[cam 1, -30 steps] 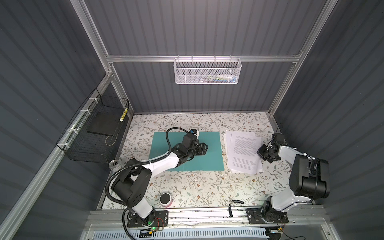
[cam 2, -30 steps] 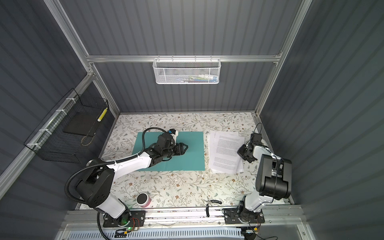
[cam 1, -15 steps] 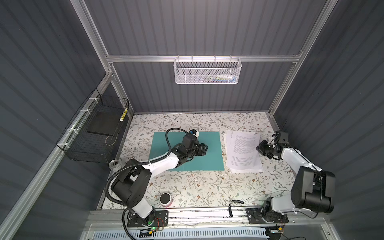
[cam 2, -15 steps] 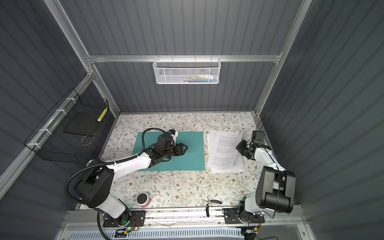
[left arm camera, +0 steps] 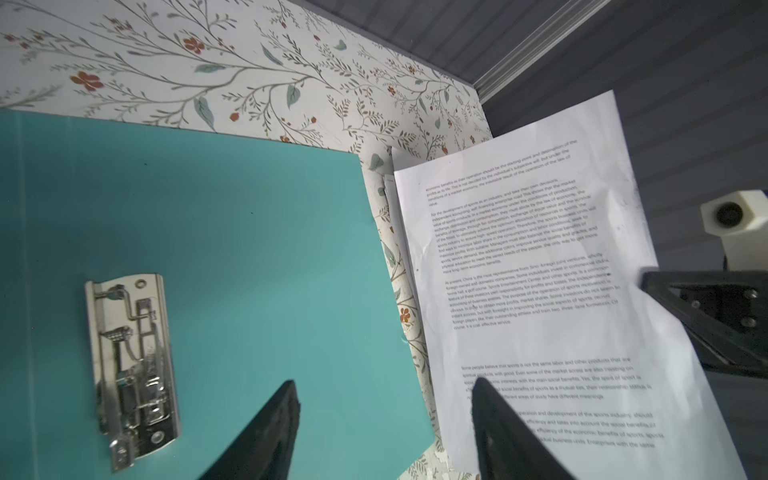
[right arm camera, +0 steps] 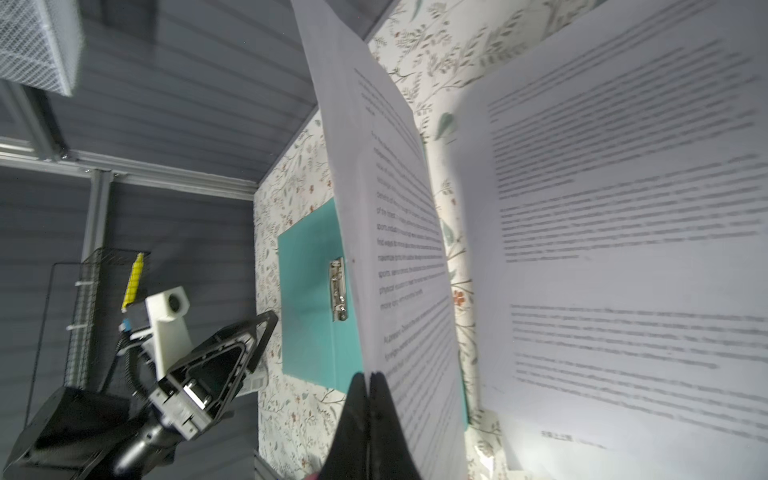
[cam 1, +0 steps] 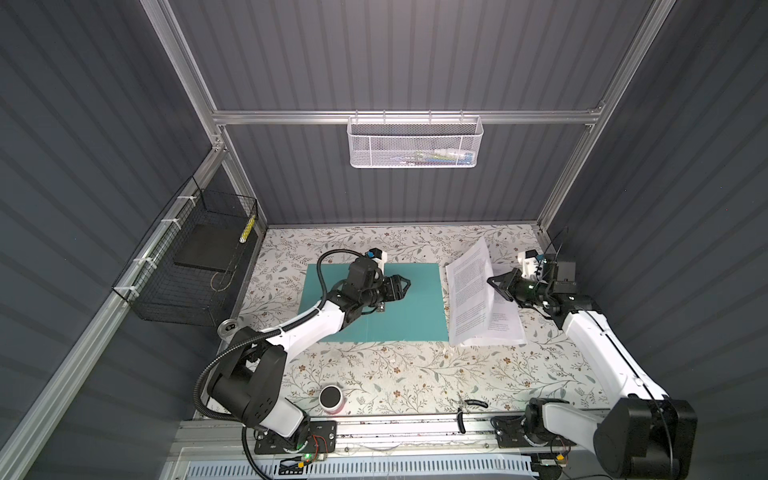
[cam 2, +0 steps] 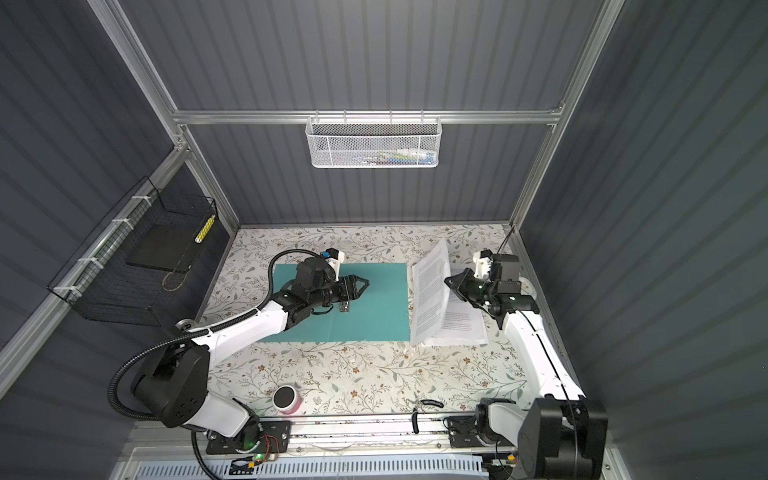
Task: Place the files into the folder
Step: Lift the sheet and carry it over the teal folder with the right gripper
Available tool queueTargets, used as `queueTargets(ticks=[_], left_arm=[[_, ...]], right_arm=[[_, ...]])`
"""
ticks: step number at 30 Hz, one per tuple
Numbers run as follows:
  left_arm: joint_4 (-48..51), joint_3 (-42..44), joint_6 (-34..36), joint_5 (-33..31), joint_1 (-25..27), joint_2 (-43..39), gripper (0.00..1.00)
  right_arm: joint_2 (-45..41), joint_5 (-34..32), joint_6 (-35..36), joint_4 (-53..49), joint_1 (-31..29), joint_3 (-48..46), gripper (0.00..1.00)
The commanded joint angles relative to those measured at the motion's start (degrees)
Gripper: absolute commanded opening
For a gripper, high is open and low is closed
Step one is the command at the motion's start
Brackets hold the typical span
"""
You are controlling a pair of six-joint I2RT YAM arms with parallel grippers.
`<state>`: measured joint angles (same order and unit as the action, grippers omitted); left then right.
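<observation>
Teal folder is lying open and flat on the floral table, with its metal clip facing up near the spine. We are holding our left gripper over the middle of the folder, its jaws standing apart with nothing between them. With our right gripper we are pinching the top sheet by its long edge, jaws closed tight on the paper. That sheet is standing tilted up off the rest of the files, which are lying on the table just beside the folder's right edge.
</observation>
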<state>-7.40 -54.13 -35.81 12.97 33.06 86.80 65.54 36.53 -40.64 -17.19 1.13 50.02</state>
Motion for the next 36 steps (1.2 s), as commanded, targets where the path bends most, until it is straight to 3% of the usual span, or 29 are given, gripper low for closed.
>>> queueTargets(ticks=[1,7,11,18,25,36], left_arm=[[-0.1,1.4,-0.4,1.7,-1.7,-2.9,0.67],[0.0,2.4,-0.2,1.9,-3.2,-3.7,0.67],[0.7,2.0,-0.2,1.7,-3.5,-3.5,0.66],[-0.5,2.8,0.4,2.6,-3.6,-3.3,0.66],[-1.3,5.6,0.1,2.6,-4.0,-4.2,0.67],[-1.5,9.5,0.8,1.3,-4.8,-6.4,0.67]], right_arm=[[-2.7,3.1,-4.1,2.3,-1.8,1.9,0.0],[-3.0,4.5,-8.4,7.8,-2.7,0.8,0.0],[0.7,2.0,-9.9,11.9,-3.6,-2.8,0.0],[9.5,-4.3,-5.3,15.5,-7.9,-5.4,0.0],[18.5,-4.3,-8.2,25.9,-10.1,-10.8,0.0],[24.2,-3.7,-7.7,30.0,-12.2,-12.6,0.03]])
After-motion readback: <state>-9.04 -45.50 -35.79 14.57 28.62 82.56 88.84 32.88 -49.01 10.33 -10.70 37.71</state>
